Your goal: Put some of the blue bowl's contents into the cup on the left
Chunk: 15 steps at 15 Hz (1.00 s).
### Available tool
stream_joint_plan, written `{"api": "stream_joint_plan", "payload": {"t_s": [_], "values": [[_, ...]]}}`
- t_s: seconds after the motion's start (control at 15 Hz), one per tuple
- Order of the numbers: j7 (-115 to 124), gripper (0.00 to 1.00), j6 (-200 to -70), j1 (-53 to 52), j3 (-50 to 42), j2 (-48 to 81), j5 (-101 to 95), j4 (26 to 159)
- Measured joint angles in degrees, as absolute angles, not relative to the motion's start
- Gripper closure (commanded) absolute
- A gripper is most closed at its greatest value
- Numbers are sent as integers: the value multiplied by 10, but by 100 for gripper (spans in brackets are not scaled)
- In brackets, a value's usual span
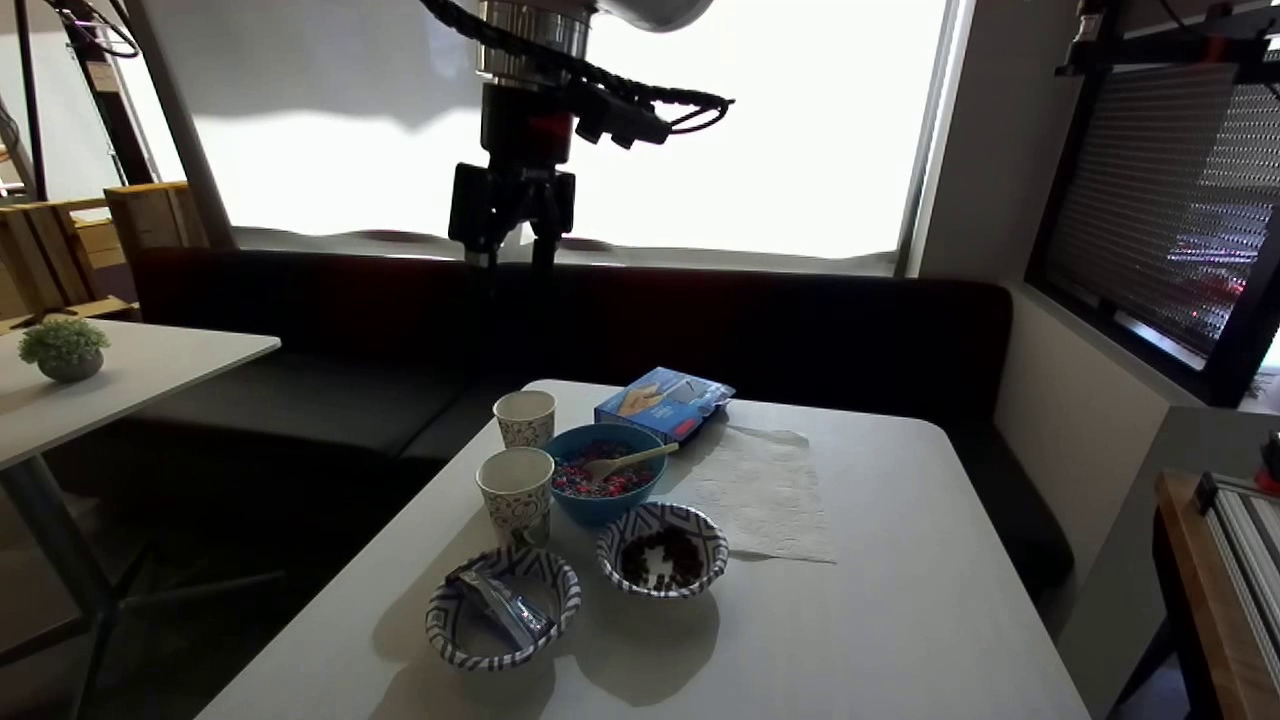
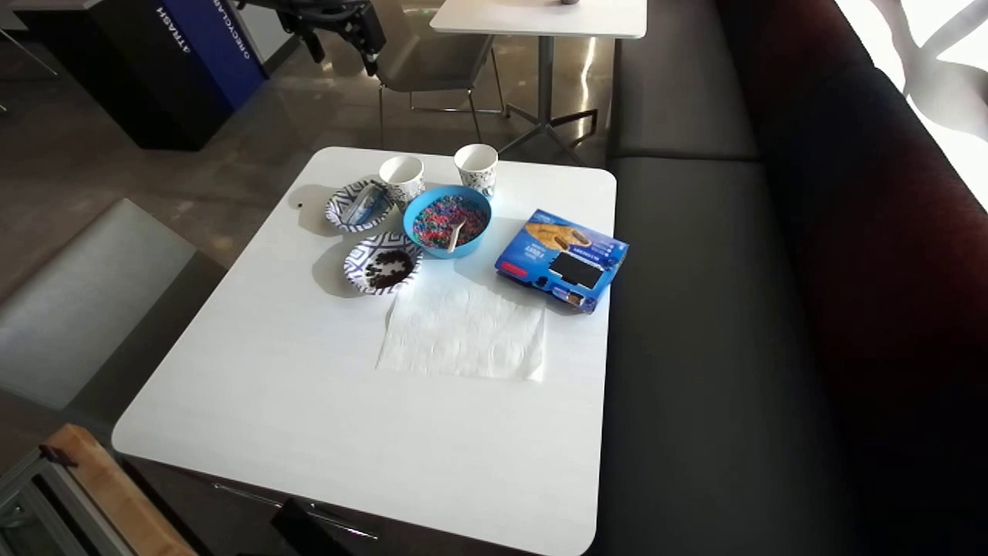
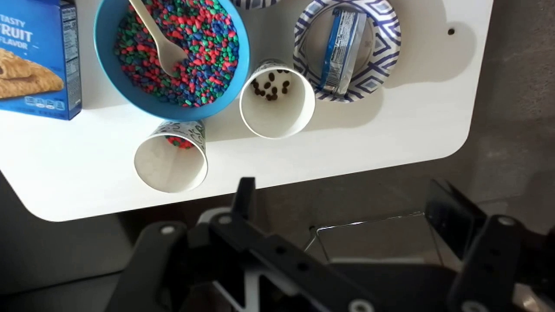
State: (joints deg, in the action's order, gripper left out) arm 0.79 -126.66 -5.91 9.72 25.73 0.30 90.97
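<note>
Fingers (image 3: 246,197) of the black two-fingered gripper (image 3: 344,201) stand wide apart and hold nothing. They point down in both exterior views, raised and well apart from everything on the square white table (image 2: 347,440); in the wrist view they show at and beyond its edge. Near them in that view stands a white paper cup (image 3: 164,167) with a dark printed pattern, red and green bits (image 3: 180,142) showing inside. To its right there is a second patterned white cup (image 3: 277,115) with dark brown bits (image 3: 273,92) in it. Just beside both cups sits a round light-blue bowl (image 3: 169,111), filled with small red, green and blue pieces (image 3: 199,73); a pale spoon (image 3: 168,54) rests among them, its handle over the rim. Farther out, a white bowl (image 3: 386,41) with a blue zigzag print holds a slim blue-and-silver wrapped packet (image 3: 342,50), and a matching printed bowl (image 2: 367,251) has dark brown pieces (image 2: 390,272) in it. On the other side of the light-blue bowl lies a blue cardboard box (image 2: 563,259) with a pastry picture, near a flat white paper sheet (image 2: 463,340). In an exterior view a small potted plant (image 1: 65,348) stands on another white table (image 1: 180,350).
</note>
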Motion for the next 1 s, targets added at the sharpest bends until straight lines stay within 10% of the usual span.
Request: {"api": "stream_joint_plan", "payload": {"t_s": [1.0], "values": [[-93,0,-1175,-32,45,286,-18,825]]}}
